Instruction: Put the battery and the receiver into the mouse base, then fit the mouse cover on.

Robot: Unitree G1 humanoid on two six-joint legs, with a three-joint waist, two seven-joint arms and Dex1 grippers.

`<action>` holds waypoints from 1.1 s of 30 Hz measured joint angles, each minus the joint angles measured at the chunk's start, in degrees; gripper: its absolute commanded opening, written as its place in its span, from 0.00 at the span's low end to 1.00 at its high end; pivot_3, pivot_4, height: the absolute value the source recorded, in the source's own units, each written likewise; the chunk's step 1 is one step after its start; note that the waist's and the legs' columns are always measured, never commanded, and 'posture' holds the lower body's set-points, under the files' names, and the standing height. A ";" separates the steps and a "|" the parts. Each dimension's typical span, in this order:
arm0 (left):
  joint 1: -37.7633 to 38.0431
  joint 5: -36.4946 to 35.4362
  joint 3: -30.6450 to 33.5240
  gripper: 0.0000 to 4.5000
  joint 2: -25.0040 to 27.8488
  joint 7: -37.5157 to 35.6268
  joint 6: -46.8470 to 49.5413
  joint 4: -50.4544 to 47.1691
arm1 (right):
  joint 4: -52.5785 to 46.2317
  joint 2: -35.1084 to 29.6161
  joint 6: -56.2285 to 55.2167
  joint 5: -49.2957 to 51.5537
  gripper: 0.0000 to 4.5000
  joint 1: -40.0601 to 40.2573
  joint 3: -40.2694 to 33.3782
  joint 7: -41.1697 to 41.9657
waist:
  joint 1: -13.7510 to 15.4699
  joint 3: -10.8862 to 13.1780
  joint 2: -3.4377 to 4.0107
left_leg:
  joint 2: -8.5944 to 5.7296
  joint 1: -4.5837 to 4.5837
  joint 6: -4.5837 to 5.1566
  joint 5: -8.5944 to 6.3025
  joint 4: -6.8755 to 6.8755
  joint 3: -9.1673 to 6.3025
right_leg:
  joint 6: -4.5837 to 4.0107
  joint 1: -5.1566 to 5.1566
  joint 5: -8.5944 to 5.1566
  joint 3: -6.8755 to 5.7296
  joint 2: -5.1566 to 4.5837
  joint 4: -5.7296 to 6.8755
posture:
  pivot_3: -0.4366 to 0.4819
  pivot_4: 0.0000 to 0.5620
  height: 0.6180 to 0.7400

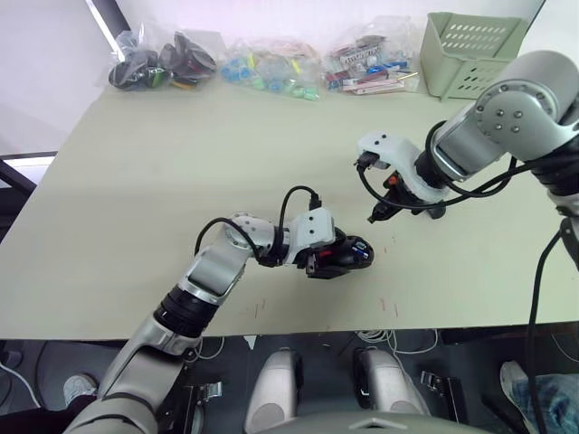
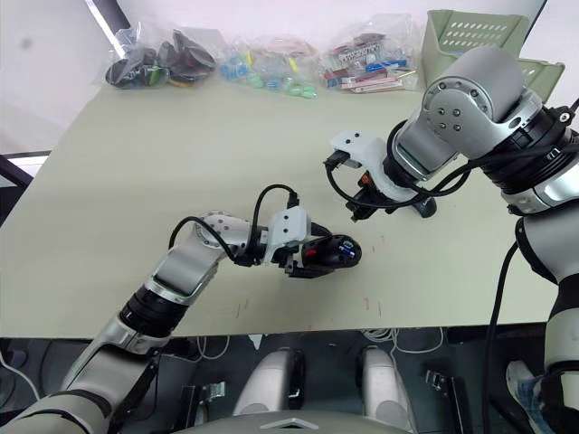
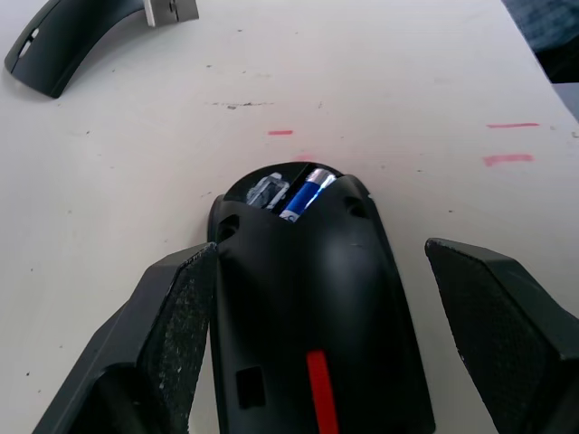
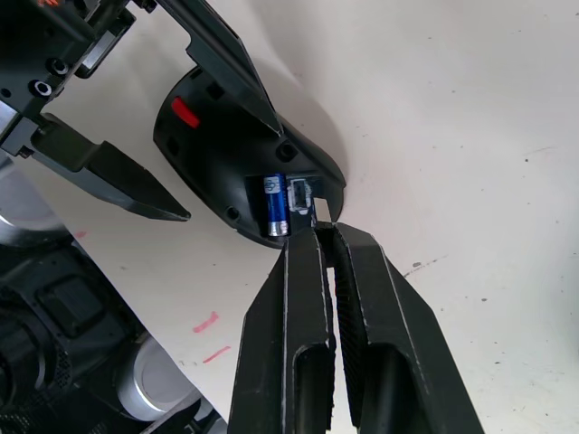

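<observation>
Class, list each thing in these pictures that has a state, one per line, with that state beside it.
Battery: lying in the mouse base's compartment.
Receiver: in the right gripper's fingertips.
Mouse base: on the table, uncovered, between the left gripper's fingers.
Mouse cover: off, lying apart on the table.
Left gripper: open.
Right gripper: shut on the receiver.

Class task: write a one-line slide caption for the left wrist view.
Black oval mouse base between open left gripper jaws, small blue cylinder battery seated in its compartment.

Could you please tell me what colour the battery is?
Blue with a silver end; the battery shows best in the right wrist view.
</observation>
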 measured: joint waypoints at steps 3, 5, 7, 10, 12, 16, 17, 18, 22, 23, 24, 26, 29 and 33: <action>-0.13 0.81 -0.18 0.86 -0.58 0.97 0.27 0.07 | 0.48 0.49 0.00 -0.88 0.00 0.00 0.03 0.74 | -0.03 0.00 0.00 | -0.01 0.01 0.00 0.00 0.00 0.01 | 0.00 0.00 0.00 0.00 0.00 0.01 | 0.48 0.27 1.00; -0.33 1.15 -0.36 0.86 -0.66 1.18 0.61 0.07 | 0.78 0.77 0.00 -1.49 0.00 0.00 0.04 1.02 | -0.03 0.00 0.00 | -0.01 0.02 0.00 0.00 0.00 0.00 | 0.00 0.00 0.00 0.00 0.00 0.05 | 0.48 0.27 1.00; -0.58 2.17 -0.72 0.86 -0.74 1.31 0.14 0.26 | 1.03 0.93 0.00 -2.40 0.00 0.01 0.03 1.84 | -0.01 0.00 0.00 | -0.01 0.03 0.00 0.00 0.02 0.00 | 0.00 0.00 0.00 0.00 0.00 0.08 | 0.48 0.27 1.00; -0.93 3.19 -1.77 0.86 -1.10 1.76 0.41 1.06 | 1.02 0.98 0.00 -3.37 0.00 0.01 0.03 2.43 | -0.01 0.00 0.00 | -0.02 0.04 0.00 0.00 0.04 0.01 | 0.00 0.00 0.00 0.01 0.00 0.12 | 0.48 0.27 1.00; -0.76 3.40 -2.18 0.86 -1.26 1.80 0.93 1.83 | 1.02 0.98 0.00 -3.61 0.00 0.02 0.03 2.72 | -0.05 0.00 0.00 | -0.03 0.03 0.00 0.00 0.04 0.01 | 0.00 -0.02 0.00 0.01 0.01 0.16 | 0.48 0.27 1.00; -0.75 1.08 -1.53 0.86 -1.95 1.16 3.64 1.41 | 1.04 1.12 0.00 -3.91 0.00 0.02 0.03 3.18 | -0.06 0.00 0.00 | -0.02 0.03 0.00 0.00 0.04 -0.02 | -0.02 -0.08 -0.01 0.00 0.01 0.33 | 0.48 0.27 1.00; -0.75 0.63 -1.39 0.86 -1.91 0.91 3.96 1.33 | 1.03 1.15 0.00 -3.95 0.00 0.02 0.03 3.20 | -0.07 0.00 0.00 | -0.02 0.04 0.00 0.00 0.04 -0.02 | -0.03 -0.09 -0.02 0.01 0.01 0.35 | 0.48 0.27 1.00; -0.75 0.51 -1.36 0.86 -1.74 0.84 4.10 1.29 | 1.03 1.15 0.00 -3.98 0.00 0.02 0.03 3.22 | -0.08 0.00 0.00 | -0.03 0.04 0.00 0.00 0.04 -0.02 | -0.04 -0.09 -0.02 0.00 0.01 0.36 | 0.48 0.27 1.00; -0.79 0.77 -1.40 0.86 -0.76 0.60 3.49 1.40 | 1.04 1.20 0.00 -4.30 0.00 0.02 0.01 3.24 | -0.10 0.00 0.00 | -0.04 0.07 -0.01 0.00 0.07 -0.01 | -0.07 -0.12 -0.04 0.02 0.02 0.50 | 0.48 0.27 1.00; -0.89 0.78 -1.47 0.86 -0.85 0.61 3.46 1.40 | 1.04 1.28 0.00 -4.37 0.00 0.03 0.00 3.24 | -0.10 0.00 0.00 | -0.04 0.07 -0.01 0.00 0.08 -0.01 | -0.07 -0.12 -0.04 0.01 0.02 0.51 | 0.48 0.27 1.00; -0.98 0.78 -1.51 0.86 -0.93 0.61 3.46 1.40 | 1.04 1.35 0.00 -4.38 0.00 0.03 0.00 3.24 | -0.10 0.00 0.00 | -0.04 0.07 -0.01 0.00 0.09 -0.02 | -0.07 -0.12 -0.04 0.01 0.02 0.52 | 0.48 0.27 1.00; -1.04 0.75 -1.54 0.86 -1.08 0.58 3.59 1.39 | 1.04 1.41 0.00 -4.36 0.00 0.04 0.00 3.24 | -0.11 0.00 0.00 | -0.04 0.07 -0.01 0.00 0.10 -0.01 | -0.07 -0.12 -0.04 0.02 0.02 0.52 | 0.48 0.27 1.00; -1.04 0.79 -1.63 0.86 -1.08 0.51 3.62 1.39 | 1.08 1.41 0.00 -4.23 0.00 0.07 0.01 3.25 | -0.10 0.00 0.00 | -0.04 0.06 -0.01 0.01 0.10 -0.01 | -0.07 -0.12 -0.04 0.02 0.02 0.52 | 0.48 0.27 1.00; -1.12 0.90 -1.71 0.70 -1.24 0.47 3.62 1.40 | 1.08 1.41 0.00 -3.86 0.00 0.21 0.01 3.22 | -0.10 0.00 0.00 | -0.04 0.06 -0.01 0.00 0.10 -0.01 | -0.07 -0.12 -0.04 0.02 0.02 0.52 | 0.48 0.27 1.00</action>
